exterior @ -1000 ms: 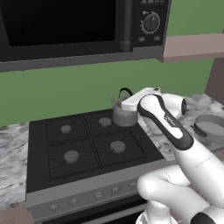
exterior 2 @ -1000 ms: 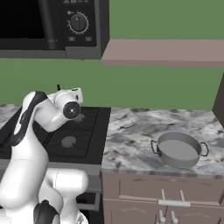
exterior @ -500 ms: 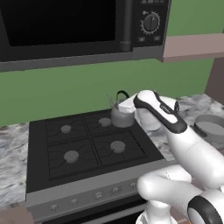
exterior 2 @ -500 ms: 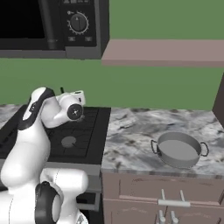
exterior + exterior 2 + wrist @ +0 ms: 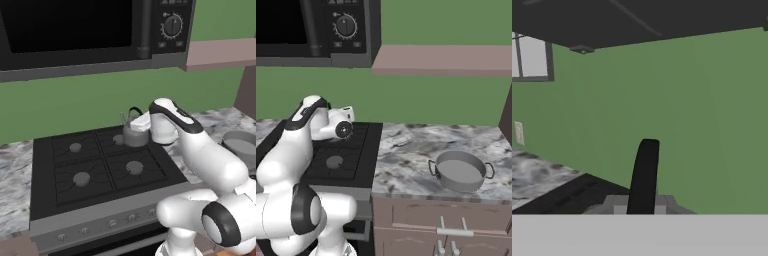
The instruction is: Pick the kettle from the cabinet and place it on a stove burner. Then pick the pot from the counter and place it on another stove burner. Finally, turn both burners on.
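Observation:
The small grey kettle (image 5: pixel 133 135) is just right of the back right burner (image 5: pixel 119 139) of the black stove (image 5: pixel 100 192). I cannot tell whether its base touches the grate. My gripper (image 5: pixel 137 118) comes in from the right and is shut on the kettle's black arched handle (image 5: pixel 644 172), which rises in the middle of the hand view. The front right burner (image 5: pixel 134 167) and both left burners are bare. The wide shallow pot (image 5: pixel 461 171) stands on the marbled counter (image 5: pixel 406 155), right of the stove, and is also visible as the pot (image 5: pixel 242 145). The mauve cabinet shelf (image 5: pixel 441 60) hangs above the counter.
A black microwave (image 5: pixel 75 30) with a dial hangs low over the stove, close above the arm. The green wall (image 5: pixel 702 110) stands right behind the kettle. Grey knobs (image 5: pixel 112 223) line the stove front. My white arm (image 5: pixel 286 150) covers the stove's left part in the right base view.
The arm has carried the kettle a little left and down, toward the back right burner. The pot has not moved.

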Robot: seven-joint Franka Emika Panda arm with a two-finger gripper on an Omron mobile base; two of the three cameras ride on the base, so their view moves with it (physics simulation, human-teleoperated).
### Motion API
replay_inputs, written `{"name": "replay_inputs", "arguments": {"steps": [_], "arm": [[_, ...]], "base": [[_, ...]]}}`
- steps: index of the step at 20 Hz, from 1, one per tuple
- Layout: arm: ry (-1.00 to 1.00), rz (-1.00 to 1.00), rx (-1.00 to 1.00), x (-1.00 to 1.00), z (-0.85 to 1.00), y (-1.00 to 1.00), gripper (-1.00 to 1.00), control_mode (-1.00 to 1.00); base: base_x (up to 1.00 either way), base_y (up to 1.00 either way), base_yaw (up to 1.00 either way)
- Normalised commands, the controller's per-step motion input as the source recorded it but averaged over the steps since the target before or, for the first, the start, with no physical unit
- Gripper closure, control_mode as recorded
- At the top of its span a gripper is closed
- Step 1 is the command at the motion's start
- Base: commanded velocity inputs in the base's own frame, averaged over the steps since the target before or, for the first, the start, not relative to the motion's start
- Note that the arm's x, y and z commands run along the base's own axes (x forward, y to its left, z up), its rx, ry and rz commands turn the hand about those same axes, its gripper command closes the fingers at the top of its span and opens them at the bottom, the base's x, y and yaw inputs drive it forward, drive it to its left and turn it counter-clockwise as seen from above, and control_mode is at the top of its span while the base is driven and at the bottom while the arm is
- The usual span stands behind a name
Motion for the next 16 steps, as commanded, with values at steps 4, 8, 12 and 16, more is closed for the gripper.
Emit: {"name": "replay_inputs", "arguments": {"steps": [4, 8, 12, 16], "arm": [[0.0, 0.0, 0.0, 0.29, -0.15, 0.01, 1.0, -1.0], [-0.01, 0.0, 0.0, 0.28, -0.11, 0.0, 1.0, -1.0], [-0.01, 0.0, 0.0, 0.3, -0.11, 0.0, 1.0, -1.0], [0.0, 0.0, 0.0, 0.15, -0.05, 0.0, 1.0, -1.0]], "base": [[0.0, 0.0, 0.0], [0.0, 0.0, 0.0], [0.0, 0.0, 0.0], [0.0, 0.0, 0.0]]}}
